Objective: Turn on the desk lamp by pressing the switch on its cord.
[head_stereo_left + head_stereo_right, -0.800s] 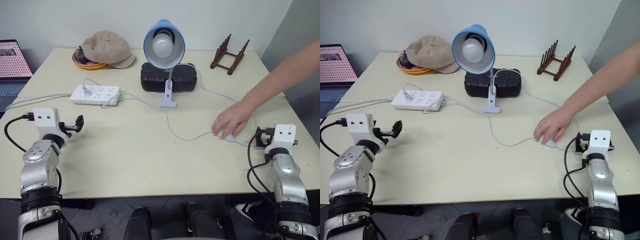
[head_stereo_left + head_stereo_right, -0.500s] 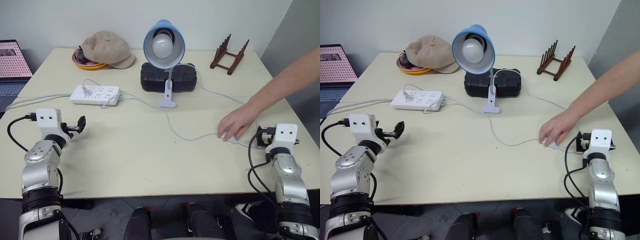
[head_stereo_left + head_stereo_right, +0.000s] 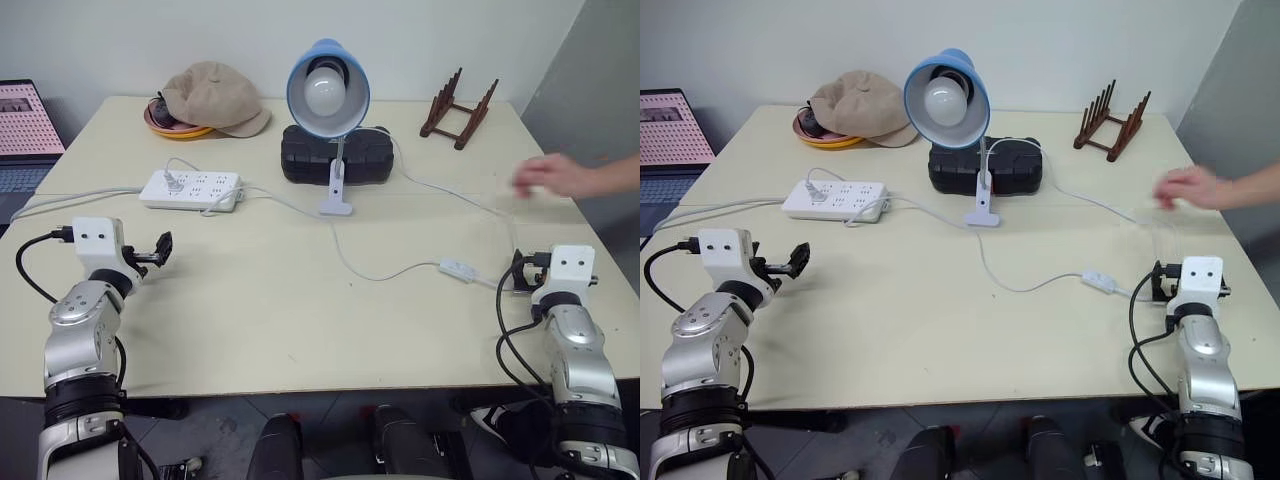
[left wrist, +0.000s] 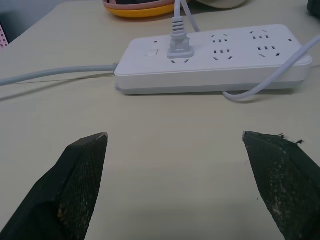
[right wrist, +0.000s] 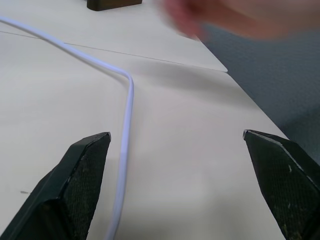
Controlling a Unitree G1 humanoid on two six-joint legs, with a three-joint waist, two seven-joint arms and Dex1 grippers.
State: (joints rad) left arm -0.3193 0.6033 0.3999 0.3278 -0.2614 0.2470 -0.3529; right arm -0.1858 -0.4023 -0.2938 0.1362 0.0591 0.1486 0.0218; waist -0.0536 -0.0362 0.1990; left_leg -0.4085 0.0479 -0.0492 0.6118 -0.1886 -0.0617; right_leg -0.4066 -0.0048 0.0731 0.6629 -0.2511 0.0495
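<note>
The desk lamp (image 3: 328, 90) stands at the table's far middle, its blue shade and white bulb facing me; the bulb looks unlit. Its thin white cord (image 3: 380, 274) curves from the base toward the right, through the small white switch (image 3: 457, 269) lying bare on the table. My right gripper (image 3: 518, 275) rests open just right of the switch, apart from it; in the right wrist view the cord (image 5: 125, 120) runs between its spread fingers. My left gripper (image 3: 160, 248) is open near the left edge, pointing at the power strip (image 4: 210, 60).
A person's hand (image 3: 548, 176) hovers blurred above the table's right edge. At the back stand a black case (image 3: 335, 155), a beige cap (image 3: 215, 97) on an orange bowl and a wooden rack (image 3: 458, 109). A laptop (image 3: 25, 125) sits far left.
The person's hand has lifted off the switch and drawn back to the right, leaving the switch uncovered. Both my arms have stayed still.
</note>
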